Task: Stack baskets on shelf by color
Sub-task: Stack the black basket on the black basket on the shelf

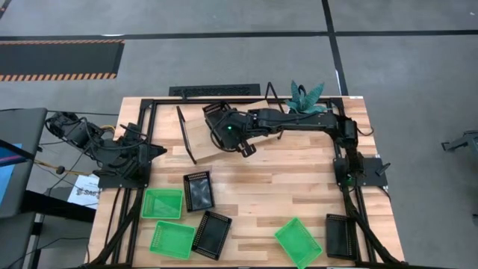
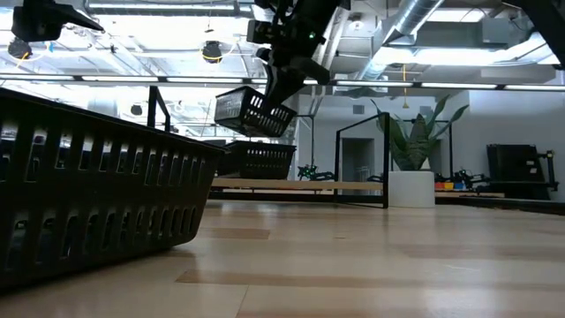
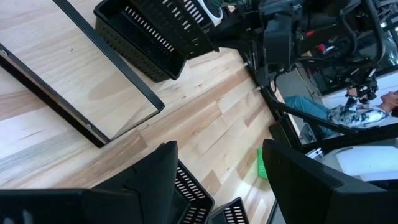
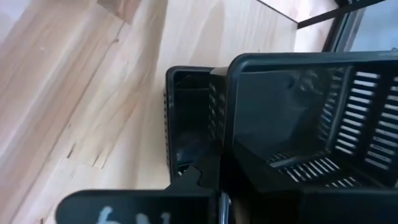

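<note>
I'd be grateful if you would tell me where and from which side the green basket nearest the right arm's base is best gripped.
Grip the green basket by one long rim wall, coming straight down from above. It lies open side up and apart from the black basket beside it, so a thin upright wall is free to pinch. It sits turned askew on the table, so the pincer would probably need turning to match.

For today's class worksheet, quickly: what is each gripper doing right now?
Left gripper: open, holding nothing, at the table's left side.
Right gripper: shut on a black basket, held above the shelf.
</note>
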Robot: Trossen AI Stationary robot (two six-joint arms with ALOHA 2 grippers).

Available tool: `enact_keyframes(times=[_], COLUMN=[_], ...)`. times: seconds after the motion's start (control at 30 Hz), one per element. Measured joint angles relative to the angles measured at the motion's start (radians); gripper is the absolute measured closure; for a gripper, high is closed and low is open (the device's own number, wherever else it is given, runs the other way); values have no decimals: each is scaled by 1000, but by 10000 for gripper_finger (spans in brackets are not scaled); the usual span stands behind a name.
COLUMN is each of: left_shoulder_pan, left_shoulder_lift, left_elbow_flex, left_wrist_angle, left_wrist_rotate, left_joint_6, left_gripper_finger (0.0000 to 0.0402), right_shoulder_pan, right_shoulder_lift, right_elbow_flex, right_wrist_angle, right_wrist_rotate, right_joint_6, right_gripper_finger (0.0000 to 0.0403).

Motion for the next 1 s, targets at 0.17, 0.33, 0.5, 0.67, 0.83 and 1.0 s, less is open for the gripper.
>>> enact_keyframes(times=[0.17, 0.33, 0.5, 0.67, 0.83, 1.0], left_shoulder_pan=[0, 0, 0, 0, 0, 0], left_shoulder_lift=[0, 0, 0, 0, 0, 0], left_elbow_flex=[0, 0, 0, 0, 0, 0], left_wrist_angle=[0, 0, 0, 0, 0, 0], left_wrist_rotate=[0, 0, 0, 0, 0, 0], left_joint_6=[0, 0, 0, 1, 1, 1], left_gripper_finger=[175, 175, 175, 175, 175, 175], right_shoulder_pan=[-7, -12, -21, -26, -26, -26], right_shoulder_lift=[0, 0, 0, 0, 0, 0], right_elbow_flex=[0, 0, 0, 0, 0, 0], right_wrist_angle=[2, 1, 4, 10, 10, 9], right_wrist_rotate=[-13, -20, -21, -21, 11, 34], right_joint_6=[0, 9, 11, 11, 24, 26], right_gripper_finger=[346, 330, 320, 305, 281, 268])
